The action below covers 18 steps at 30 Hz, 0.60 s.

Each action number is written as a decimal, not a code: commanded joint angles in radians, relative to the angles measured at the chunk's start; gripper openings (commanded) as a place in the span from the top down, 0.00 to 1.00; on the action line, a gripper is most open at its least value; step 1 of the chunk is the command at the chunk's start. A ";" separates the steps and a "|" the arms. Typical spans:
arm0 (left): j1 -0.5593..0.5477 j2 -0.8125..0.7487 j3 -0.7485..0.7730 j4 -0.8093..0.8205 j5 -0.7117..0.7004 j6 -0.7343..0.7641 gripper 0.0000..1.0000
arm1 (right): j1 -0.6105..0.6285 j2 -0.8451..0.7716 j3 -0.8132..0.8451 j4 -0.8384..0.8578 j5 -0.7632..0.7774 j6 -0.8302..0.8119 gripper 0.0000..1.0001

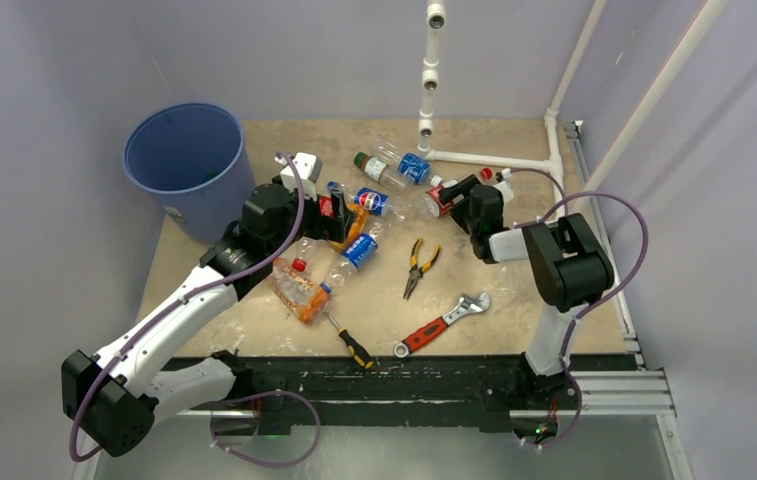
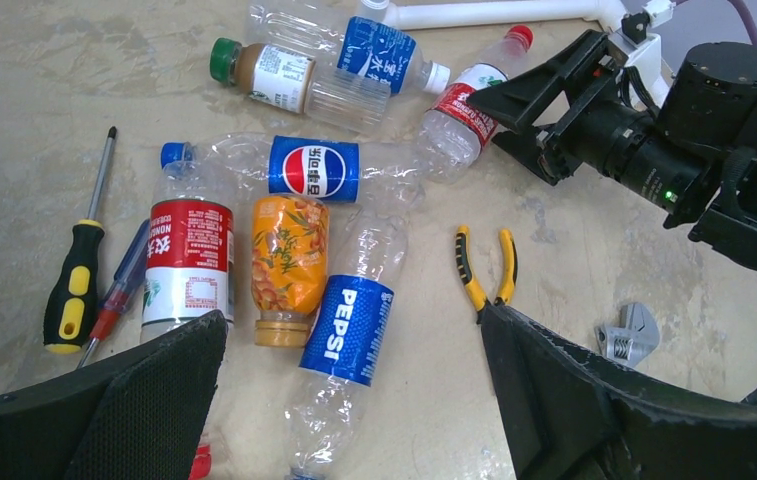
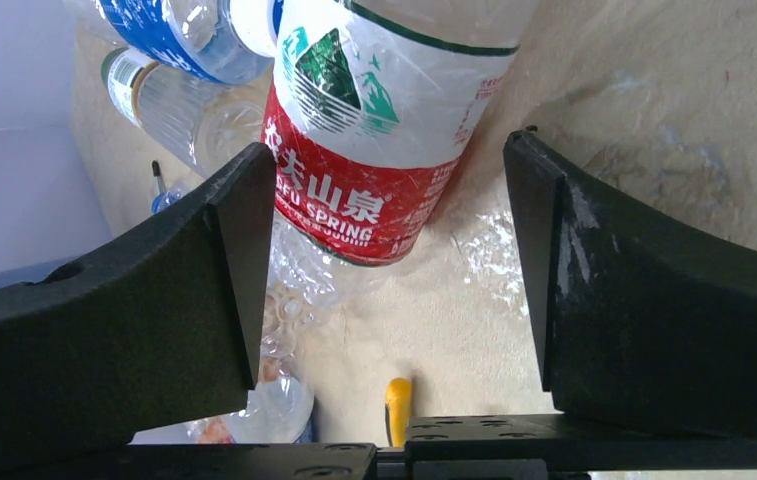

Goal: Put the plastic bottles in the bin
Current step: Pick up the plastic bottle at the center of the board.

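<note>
The blue bin point(image 1: 186, 160) stands at the far left corner. Several plastic bottles lie mid-table. My left gripper point(image 1: 339, 215) is open above them; in the left wrist view point(image 2: 352, 320) a clear Pepsi bottle point(image 2: 346, 330) lies between its spread fingers, untouched. Beside it lie an orange-filled bottle point(image 2: 289, 255) and a red-and-white labelled one point(image 2: 189, 260). My right gripper point(image 1: 459, 192) is open, its fingers either side of a red-labelled bottle point(image 3: 384, 130), which also shows in the top view point(image 1: 441, 200). Green-capped point(image 2: 274, 75) and blue-labelled point(image 2: 379, 55) bottles lie farther back.
Yellow pliers point(image 1: 417, 265), a red-handled wrench point(image 1: 444, 325) and a screwdriver point(image 1: 349, 340) lie near the front. Two more screwdrivers point(image 2: 74, 280) lie left of the bottles. A white pipe frame point(image 1: 494, 158) runs along the back right. Another orange bottle point(image 1: 299, 290) lies by the left arm.
</note>
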 commanded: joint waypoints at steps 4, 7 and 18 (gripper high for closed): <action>0.001 -0.013 0.002 0.036 -0.006 -0.004 0.02 | 0.004 0.061 0.008 0.103 -0.054 -0.006 0.28; 0.001 -0.007 0.001 0.036 0.000 -0.005 0.02 | 0.007 0.073 -0.009 0.137 -0.076 -0.003 0.37; 0.000 0.001 0.002 0.034 -0.006 -0.003 0.03 | 0.023 -0.110 -0.142 0.204 -0.114 -0.071 0.58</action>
